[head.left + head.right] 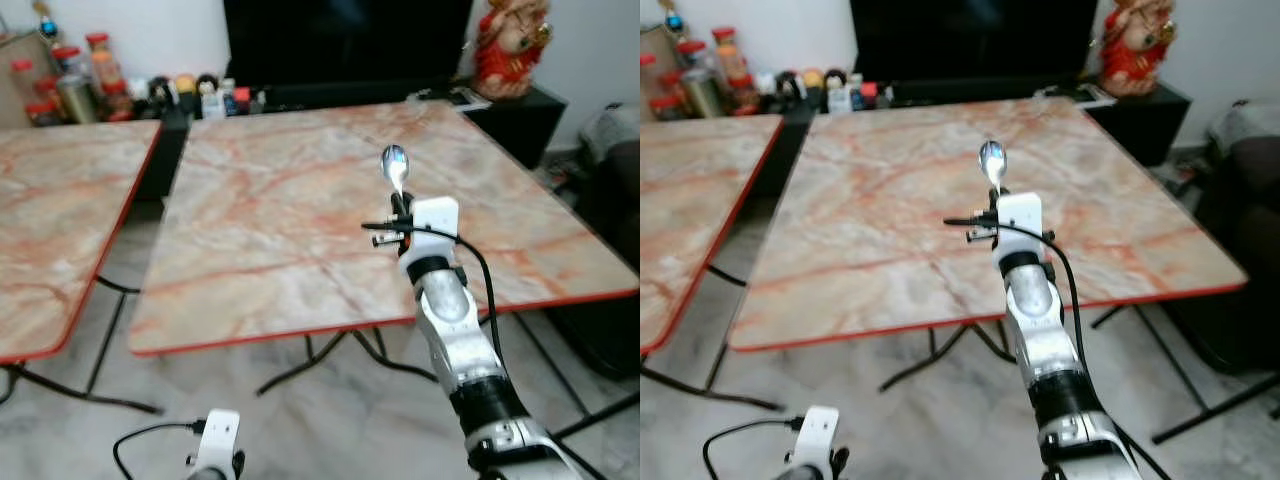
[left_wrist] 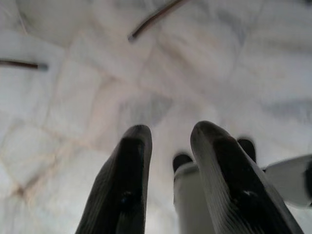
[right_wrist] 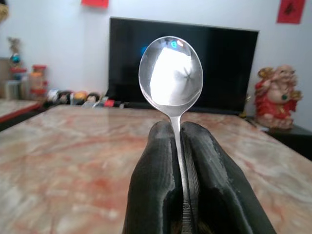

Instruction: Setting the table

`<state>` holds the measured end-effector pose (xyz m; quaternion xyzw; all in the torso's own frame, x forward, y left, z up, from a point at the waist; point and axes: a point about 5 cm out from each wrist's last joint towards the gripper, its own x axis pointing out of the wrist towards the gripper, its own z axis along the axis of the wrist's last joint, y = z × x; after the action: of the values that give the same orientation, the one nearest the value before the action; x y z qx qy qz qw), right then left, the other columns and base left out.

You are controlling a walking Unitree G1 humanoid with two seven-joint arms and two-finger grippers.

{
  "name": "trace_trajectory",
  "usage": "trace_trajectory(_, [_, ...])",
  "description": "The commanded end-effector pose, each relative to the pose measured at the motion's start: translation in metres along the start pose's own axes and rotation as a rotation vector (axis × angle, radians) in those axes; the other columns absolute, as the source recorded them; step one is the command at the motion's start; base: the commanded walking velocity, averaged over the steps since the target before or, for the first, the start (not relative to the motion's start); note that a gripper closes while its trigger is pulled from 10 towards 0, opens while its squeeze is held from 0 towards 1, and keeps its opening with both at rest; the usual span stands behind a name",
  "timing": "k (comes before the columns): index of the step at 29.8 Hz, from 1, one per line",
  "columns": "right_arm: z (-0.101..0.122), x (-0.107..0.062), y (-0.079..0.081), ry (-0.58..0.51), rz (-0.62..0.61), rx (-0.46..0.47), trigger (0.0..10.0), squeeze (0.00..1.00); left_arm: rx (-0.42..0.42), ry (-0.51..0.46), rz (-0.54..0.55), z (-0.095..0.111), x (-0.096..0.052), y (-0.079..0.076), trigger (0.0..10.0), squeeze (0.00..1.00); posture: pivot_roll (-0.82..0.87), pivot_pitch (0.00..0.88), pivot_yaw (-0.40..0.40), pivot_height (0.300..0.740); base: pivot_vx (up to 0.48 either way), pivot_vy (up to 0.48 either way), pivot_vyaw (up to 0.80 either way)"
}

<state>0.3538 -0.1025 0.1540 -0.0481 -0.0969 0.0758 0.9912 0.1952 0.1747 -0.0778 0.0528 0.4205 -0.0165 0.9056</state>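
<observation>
My right gripper [image 1: 401,204] is shut on the handle of a silver spoon [image 1: 395,167], whose bowl points away from me over the marble-patterned table [image 1: 280,220]. In the right wrist view the spoon [image 3: 171,78] stands upright between the two black fingers [image 3: 156,180], bowl up, well above the tabletop [image 3: 73,161]. My left gripper [image 2: 168,146] hangs low at my side over the pale floor, its fingers slightly apart with nothing between them.
A second marble table [image 1: 60,210] stands to the left with a gap between. Behind are a dark TV [image 1: 345,40], a low cabinet with jars and bottles [image 1: 90,75], and a red figurine [image 1: 510,45]. A dark sofa [image 1: 610,200] sits at the right.
</observation>
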Motion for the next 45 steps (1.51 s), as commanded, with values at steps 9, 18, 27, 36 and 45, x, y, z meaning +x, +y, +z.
trace_trajectory(9, [0.006, 0.003, -0.002, -0.017, -0.001, 0.0, 10.0, 0.0, 0.0, -0.024, 0.006, 0.008, 0.002, -0.001, 10.0, 0.0, -0.08, 0.0, 0.019, 0.74, 0.0, -0.229, 0.0])
trace_trajectory(18, [0.006, 0.004, 0.001, -0.009, 0.003, -0.001, 10.0, 0.0, -0.04, -0.046, 0.009, 0.012, 0.002, -0.001, 10.0, 0.0, -0.07, 0.0, 0.014, 0.74, 0.0, 0.0, 0.0])
trace_trajectory(27, [0.007, 0.003, 0.006, -0.024, 0.043, -0.025, 10.0, 0.0, -0.043, -0.044, 0.02, 0.011, 0.002, 0.0, 10.0, 0.0, -0.07, 0.0, 0.012, 0.74, 0.0, 0.0, 0.05])
trace_trajectory(36, [0.006, 0.004, 0.007, -0.011, 0.029, -0.003, 10.0, 0.0, -0.047, -0.04, 0.018, 0.011, 0.002, 0.001, 10.0, 0.0, -0.07, 0.0, 0.011, 0.74, 0.0, 0.0, 0.05])
trace_trajectory(45, [0.006, 0.004, 0.008, -0.007, 0.029, 0.003, 10.0, 0.0, -0.047, -0.037, 0.013, 0.01, 0.002, -0.002, 10.0, 0.0, -0.08, 0.0, 0.011, 0.74, 0.031, 0.0, 0.0])
